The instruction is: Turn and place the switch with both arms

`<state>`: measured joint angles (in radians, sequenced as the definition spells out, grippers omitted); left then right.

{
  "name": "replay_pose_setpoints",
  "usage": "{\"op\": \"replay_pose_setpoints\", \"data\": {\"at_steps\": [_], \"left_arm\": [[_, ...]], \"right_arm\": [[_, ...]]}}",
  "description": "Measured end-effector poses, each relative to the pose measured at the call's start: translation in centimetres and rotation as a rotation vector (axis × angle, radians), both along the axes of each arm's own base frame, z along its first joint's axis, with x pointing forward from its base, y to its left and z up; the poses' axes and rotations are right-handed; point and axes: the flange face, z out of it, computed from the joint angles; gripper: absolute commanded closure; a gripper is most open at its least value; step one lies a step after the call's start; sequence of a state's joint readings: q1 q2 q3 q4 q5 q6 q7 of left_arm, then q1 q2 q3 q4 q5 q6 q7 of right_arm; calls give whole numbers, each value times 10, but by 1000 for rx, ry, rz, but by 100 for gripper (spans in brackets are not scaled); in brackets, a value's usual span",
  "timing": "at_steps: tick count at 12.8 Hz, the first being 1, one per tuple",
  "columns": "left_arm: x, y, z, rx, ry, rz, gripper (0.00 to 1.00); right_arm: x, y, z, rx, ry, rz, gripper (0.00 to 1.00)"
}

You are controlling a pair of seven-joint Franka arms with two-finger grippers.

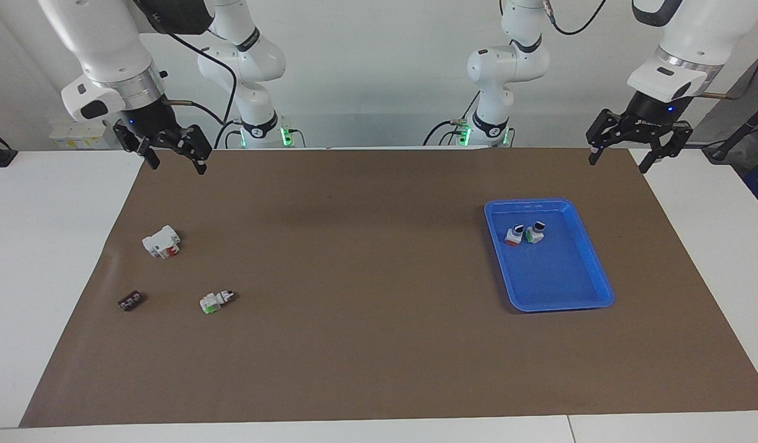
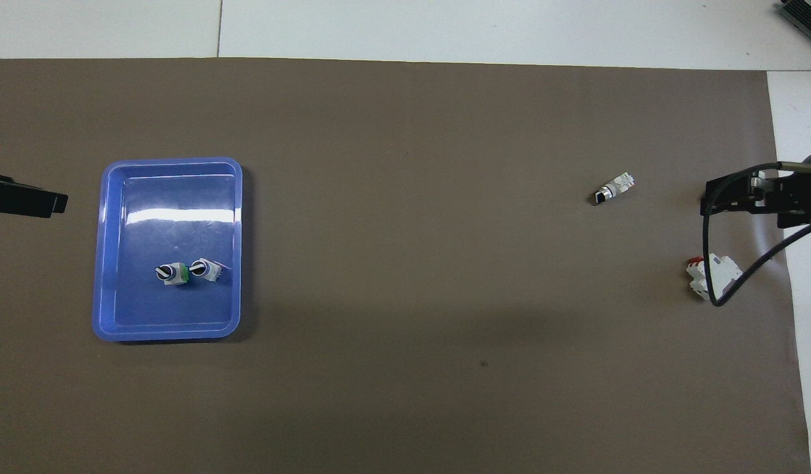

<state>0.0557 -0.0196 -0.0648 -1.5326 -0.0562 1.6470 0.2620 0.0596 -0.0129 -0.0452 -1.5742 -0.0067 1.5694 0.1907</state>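
Brown matting (image 1: 367, 344) is covering the white table, and the two arms are standing at its top edge in the facing view. The blue tray (image 1: 591, 258) is lying toward the left arm's end, and the switch (image 1: 513, 235) with the orange-red base is sitting inside it, upright, touching a green-based switch (image 1: 534, 232) beside it. The left gripper (image 1: 638, 143) is hanging high over the mat's corner, well apart from the tray, with its fingers spread wide and nothing between them. The right gripper (image 1: 167, 145) is waiting over the mat's other corner, also wide open and empty.

It seems the placing is already done, so the step in hand is probably the retreat. To do it well, the left arm should be rising straight and staying clear of the tray rim. Toward the right arm's end are lying a white block (image 1: 161, 241), another green-based switch (image 1: 216, 300) and a small dark part (image 1: 130, 301).
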Motion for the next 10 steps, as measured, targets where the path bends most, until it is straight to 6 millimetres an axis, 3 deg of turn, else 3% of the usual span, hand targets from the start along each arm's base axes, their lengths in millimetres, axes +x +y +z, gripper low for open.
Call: {"op": "replay_pose_setpoints", "data": {"at_steps": [7,10], "left_arm": [[-9,-1,-5,-2,89,40,0],[-16,7,0,-1,128,52,0]], "right_arm": [[0,0,0,2,-1,0,1],[0,-1,0,2,-1,-2,1]]}}
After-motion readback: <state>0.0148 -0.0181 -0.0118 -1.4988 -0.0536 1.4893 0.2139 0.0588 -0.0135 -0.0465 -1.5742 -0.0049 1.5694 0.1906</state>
